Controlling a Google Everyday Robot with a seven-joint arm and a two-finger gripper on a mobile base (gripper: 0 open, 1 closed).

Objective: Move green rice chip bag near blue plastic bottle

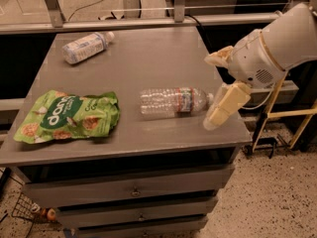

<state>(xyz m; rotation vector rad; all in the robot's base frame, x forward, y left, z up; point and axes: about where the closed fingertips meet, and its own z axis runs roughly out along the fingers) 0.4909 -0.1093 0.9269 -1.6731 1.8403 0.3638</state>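
Note:
The green rice chip bag [69, 116] lies flat at the front left of the grey table [148, 58]. The blue plastic bottle [85, 47], short with a pale label and white cap, lies on its side at the back left. My gripper [211, 92] hangs over the table's right edge, far to the right of the bag. It is open and empty, its two cream fingers [225, 105] spread wide, just right of the clear bottle's cap.
A longer clear ribbed bottle [173, 101] with a red-marked label lies on its side in the middle right of the table. Drawers [133, 192] sit under the tabletop. A metal rail [148, 21] runs behind the table. A yellow-legged stand [285, 115] is at the right.

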